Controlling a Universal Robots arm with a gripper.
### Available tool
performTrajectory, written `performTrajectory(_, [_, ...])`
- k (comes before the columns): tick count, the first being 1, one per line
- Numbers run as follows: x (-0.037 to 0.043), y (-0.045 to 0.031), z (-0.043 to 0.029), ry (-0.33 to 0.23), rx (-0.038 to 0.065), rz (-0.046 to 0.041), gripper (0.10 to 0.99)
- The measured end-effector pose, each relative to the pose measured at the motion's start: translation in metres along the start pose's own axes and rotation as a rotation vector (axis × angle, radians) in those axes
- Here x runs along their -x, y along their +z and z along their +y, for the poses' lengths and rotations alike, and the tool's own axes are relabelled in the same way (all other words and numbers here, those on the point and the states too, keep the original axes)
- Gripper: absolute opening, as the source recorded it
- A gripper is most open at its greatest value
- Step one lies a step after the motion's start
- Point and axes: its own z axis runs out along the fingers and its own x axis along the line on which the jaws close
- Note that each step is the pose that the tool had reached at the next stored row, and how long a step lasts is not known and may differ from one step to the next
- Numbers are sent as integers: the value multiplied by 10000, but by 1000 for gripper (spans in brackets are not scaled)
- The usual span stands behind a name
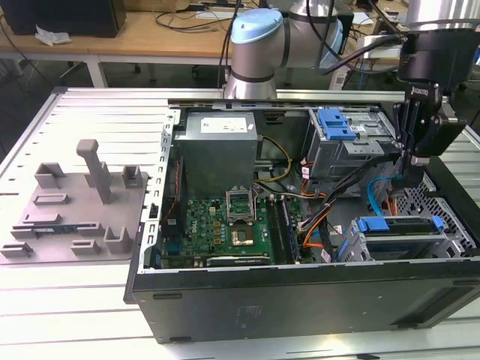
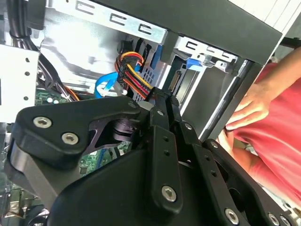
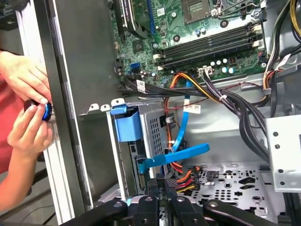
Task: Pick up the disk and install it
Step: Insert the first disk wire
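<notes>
The disk (image 1: 397, 227), grey with a bright blue bracket (image 1: 373, 223), sits slotted in the drive cage nearest the case's front wall. In the first wrist view, the disk's (image 3: 140, 175) connector edge shows under the blue bracket (image 3: 127, 123). My gripper (image 1: 411, 159) hangs over the gap between the two drive cages, fingers pointing down and nearly shut, most likely on something thin. In both wrist views the fingertips (image 3: 162, 182) (image 2: 164, 100) are close to a red, yellow and black power cable (image 3: 184, 178) (image 2: 134, 77). Whether they touch it I cannot tell.
A second drive cage with a fixed blue tab (image 1: 334, 124) stands behind. A blue flat cable (image 3: 176, 155) crosses the gap. The motherboard (image 1: 225, 225) and power supply (image 1: 219, 146) fill the case's left. A person's hands (image 3: 28, 108) (image 2: 251, 106) work at the case wall. A grey fixture (image 1: 75, 206) lies outside.
</notes>
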Motion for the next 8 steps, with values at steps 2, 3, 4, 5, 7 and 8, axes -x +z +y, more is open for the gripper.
performTrajectory(2, [-87,24,-24,8,46,-273,169])
performTrajectory(3, [-122,33,-36,10,63,-359,169])
performTrajectory(4, [-138,38,-42,10,72,-402,169])
performTrajectory(5, [-155,43,-49,10,83,-451,169])
performTrajectory(7, [-195,51,-68,11,118,-608,169])
performTrajectory(8, [-209,53,-75,13,131,-670,169])
